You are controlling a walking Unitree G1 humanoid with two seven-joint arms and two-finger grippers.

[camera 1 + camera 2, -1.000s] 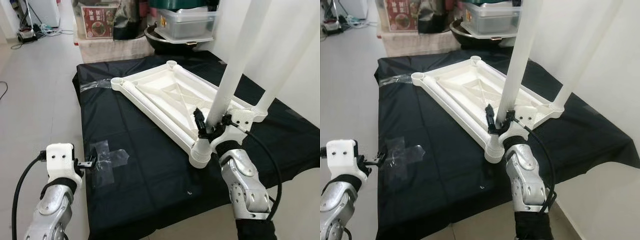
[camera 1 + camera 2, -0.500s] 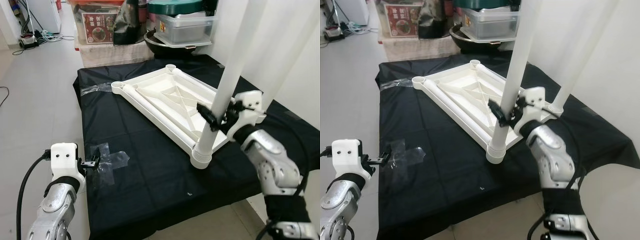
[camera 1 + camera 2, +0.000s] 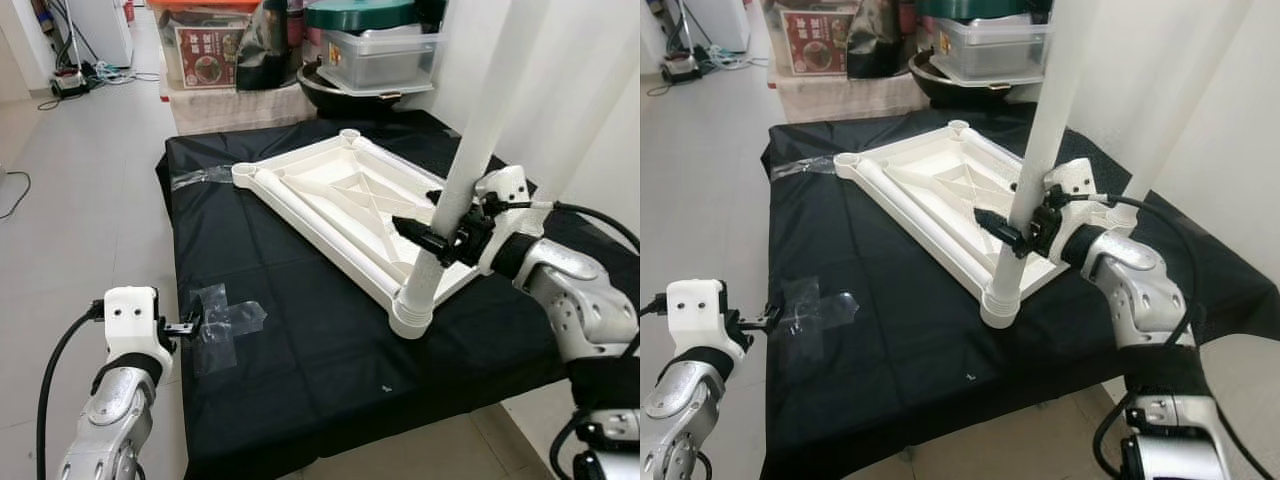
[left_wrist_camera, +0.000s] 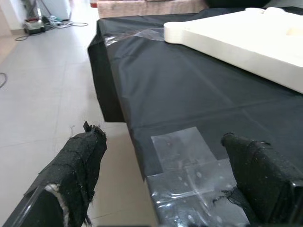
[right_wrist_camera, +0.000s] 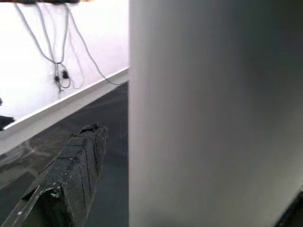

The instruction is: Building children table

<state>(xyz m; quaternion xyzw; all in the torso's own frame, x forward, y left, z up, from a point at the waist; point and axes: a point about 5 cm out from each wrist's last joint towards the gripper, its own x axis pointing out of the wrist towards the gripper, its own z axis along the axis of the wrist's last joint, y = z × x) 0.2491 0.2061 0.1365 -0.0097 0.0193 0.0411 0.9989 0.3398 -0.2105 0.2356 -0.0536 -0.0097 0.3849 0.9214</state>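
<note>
In the eye views, the white table leg (image 3: 470,170) is seen low down between the right end effector's open fingers, its foot seated in the corner socket just below, on the upside-down white tabletop (image 3: 340,205) lying on the black-draped desk (image 3: 300,330). In the left wrist view, the left end effector (image 4: 165,163) is shown spread at the desk's edge, over clear tape (image 4: 182,153), the tabletop well ahead of it; in the right wrist view, the leg is seen touching one black finger (image 5: 75,165)

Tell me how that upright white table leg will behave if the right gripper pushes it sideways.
The white table leg looks like stiff hollow plastic, probably light. Standing tall in the corner socket of the upturned tabletop, it may lean if not fully seated. A sideways push from the right gripper could slide the tabletop on the black cloth.
</note>
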